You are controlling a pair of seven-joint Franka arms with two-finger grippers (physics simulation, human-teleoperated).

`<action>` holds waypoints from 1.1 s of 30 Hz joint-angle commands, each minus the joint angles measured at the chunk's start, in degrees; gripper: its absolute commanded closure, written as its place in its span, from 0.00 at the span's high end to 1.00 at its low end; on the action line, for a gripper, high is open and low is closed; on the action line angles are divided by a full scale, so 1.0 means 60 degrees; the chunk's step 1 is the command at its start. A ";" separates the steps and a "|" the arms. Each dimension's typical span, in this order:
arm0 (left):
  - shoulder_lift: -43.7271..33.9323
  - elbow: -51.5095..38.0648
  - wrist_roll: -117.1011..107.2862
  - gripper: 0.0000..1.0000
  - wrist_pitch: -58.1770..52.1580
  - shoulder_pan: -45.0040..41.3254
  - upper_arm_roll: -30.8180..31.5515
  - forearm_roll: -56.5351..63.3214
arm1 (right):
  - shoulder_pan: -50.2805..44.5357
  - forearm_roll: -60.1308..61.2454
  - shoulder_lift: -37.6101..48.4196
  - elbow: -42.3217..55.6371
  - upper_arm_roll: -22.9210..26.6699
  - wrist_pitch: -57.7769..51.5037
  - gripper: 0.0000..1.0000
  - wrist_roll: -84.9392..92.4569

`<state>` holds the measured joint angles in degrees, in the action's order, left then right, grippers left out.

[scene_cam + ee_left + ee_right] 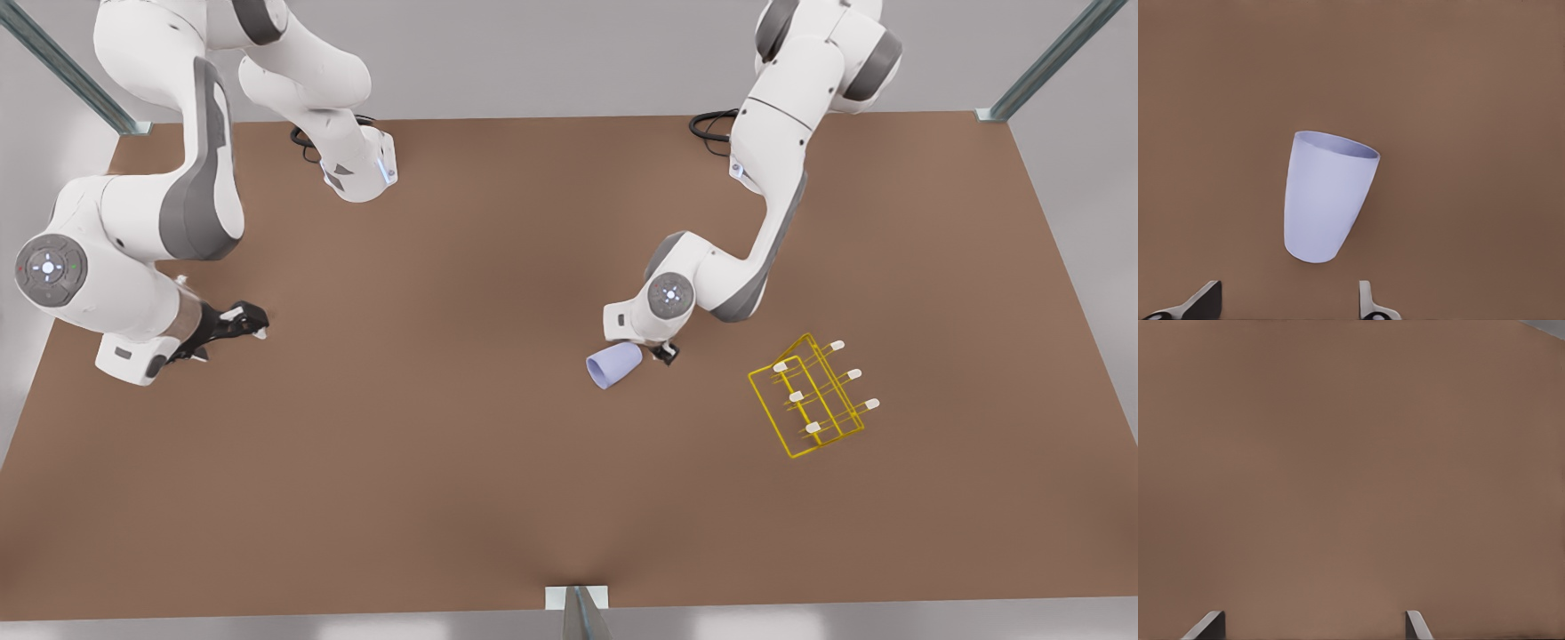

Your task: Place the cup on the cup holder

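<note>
The lavender-blue cup (pixel 613 365) lies tilted on the brown table, a little to the front view's right of centre. My left gripper (pixel 663 353) hovers just beside its narrow base. In the left wrist view the cup (pixel 1327 197) has its mouth pointing away from the left gripper (pixel 1288 303), which is open and holds nothing, with the cup ahead of the fingertips. The yellow wire cup holder (pixel 809 400), with white-capped prongs, stands farther to the front view's right. My right gripper (pixel 253 322) waits open at the front view's left, and the right gripper (pixel 1313 628) is above bare table.
The brown table (pixel 444 462) spreads wide around the cup and the rack. Both arm bases with black cables (pixel 711 127) stand at the far edge. Metal frame posts (pixel 582 613) rise at the table's corners and front middle.
</note>
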<state>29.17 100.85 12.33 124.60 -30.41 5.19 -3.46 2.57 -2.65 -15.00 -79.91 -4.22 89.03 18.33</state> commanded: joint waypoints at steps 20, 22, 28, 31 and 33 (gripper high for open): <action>0.0997 0.0213 0.4917 1.00 0.1835 -0.0409 0.0014 -0.0053 | -0.0063 -0.0876 -0.0504 0.0823 -0.0074 -0.0145 1.00 -0.5632; 0.1085 0.0198 0.4873 1.00 0.1865 -0.0424 0.0014 -0.0053 | -0.0063 -0.0788 -0.0504 0.0823 -0.0074 -0.0189 1.00 -0.5589; 0.1305 0.0198 0.4873 1.00 0.2216 -0.0395 0.0000 -0.0053 | 0.0011 -0.0935 -0.0518 0.0838 -0.0059 -0.0175 1.00 -0.5662; 0.1363 0.0198 0.4888 1.00 0.2377 -0.0395 0.0000 -0.0039 | -0.0063 -0.0745 -0.0533 0.0838 -0.0074 -0.0116 1.00 -0.5662; 0.1480 0.0198 0.4888 1.00 0.2494 -0.0395 0.0014 -0.0039 | -0.0048 -0.0378 -0.0548 0.0838 -0.0074 -0.0101 1.00 -0.5677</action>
<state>37.88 102.06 37.49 137.73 -32.80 5.24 -3.77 2.21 -6.45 -18.30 -74.91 -4.65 88.37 -9.83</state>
